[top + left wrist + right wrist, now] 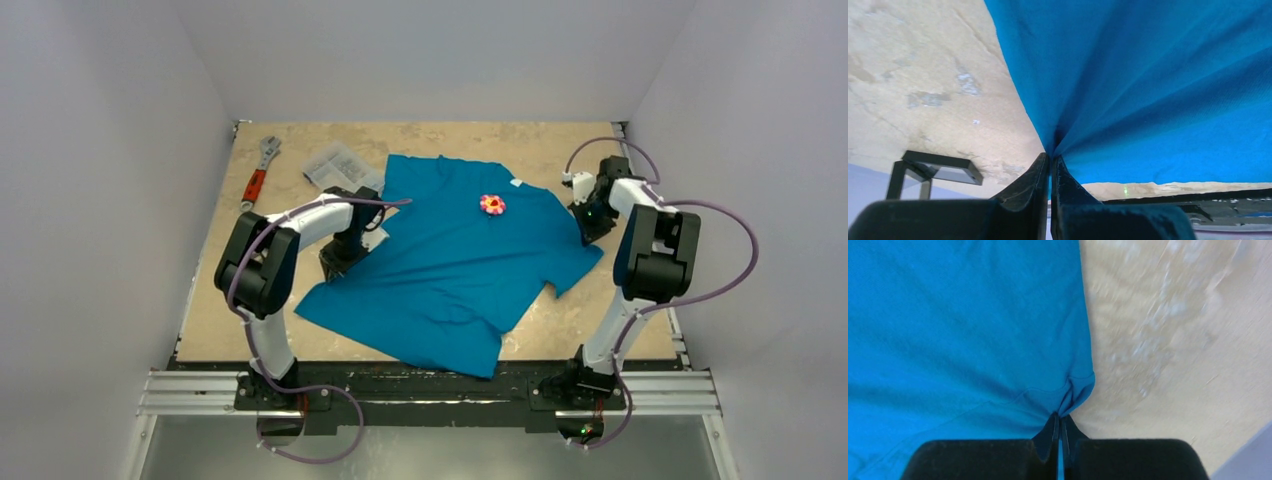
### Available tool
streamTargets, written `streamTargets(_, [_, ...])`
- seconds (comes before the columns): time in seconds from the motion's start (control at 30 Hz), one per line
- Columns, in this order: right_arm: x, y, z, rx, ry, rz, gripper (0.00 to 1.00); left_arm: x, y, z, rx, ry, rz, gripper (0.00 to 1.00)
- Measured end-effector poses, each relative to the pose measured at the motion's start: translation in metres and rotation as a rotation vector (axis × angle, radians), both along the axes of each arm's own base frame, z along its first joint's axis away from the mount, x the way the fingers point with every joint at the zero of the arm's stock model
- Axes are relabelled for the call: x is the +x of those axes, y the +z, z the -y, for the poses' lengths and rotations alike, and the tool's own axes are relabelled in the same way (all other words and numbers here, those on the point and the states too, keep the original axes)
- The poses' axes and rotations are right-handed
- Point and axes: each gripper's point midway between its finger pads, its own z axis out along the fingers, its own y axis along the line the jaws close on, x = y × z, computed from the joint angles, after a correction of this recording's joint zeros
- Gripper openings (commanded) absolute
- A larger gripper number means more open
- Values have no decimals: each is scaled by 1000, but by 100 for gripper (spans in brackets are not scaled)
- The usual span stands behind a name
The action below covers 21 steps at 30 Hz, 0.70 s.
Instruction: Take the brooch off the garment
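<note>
Left wrist view: the left end effector (1050,160) has its two fingers pressed together on an edge of the garment (1158,85). The teal cloth gathers into creases that fan up and away from the pinch, and bare table (918,75) lies to the left of the tips. In the right wrist view, the right end effector (1060,419) likewise pinches a hemmed corner of the cloth, which spreads up and left of its tips, with table to their right. The top external view shows the garment lying spread between the two end effectors, each gripping it at an opposite side. The brooch (492,204) sits on the chest near the collar, between the end effectors and nearer the right one, touched by neither. Beyond the left end effector, a red-handled wrench (258,172) and a clear plastic box (338,163) lie on the table.
</note>
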Motion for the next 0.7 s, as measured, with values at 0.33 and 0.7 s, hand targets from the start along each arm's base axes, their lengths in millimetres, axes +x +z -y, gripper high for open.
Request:
streamTargets(0.33, [-122,-3,25,-7,-23,-139,0,56,22,2,24,-110,104,5])
streamTargets(0.7, [-210,6,-6,55,123,-284,57,115,24,11,59,-218,133,71])
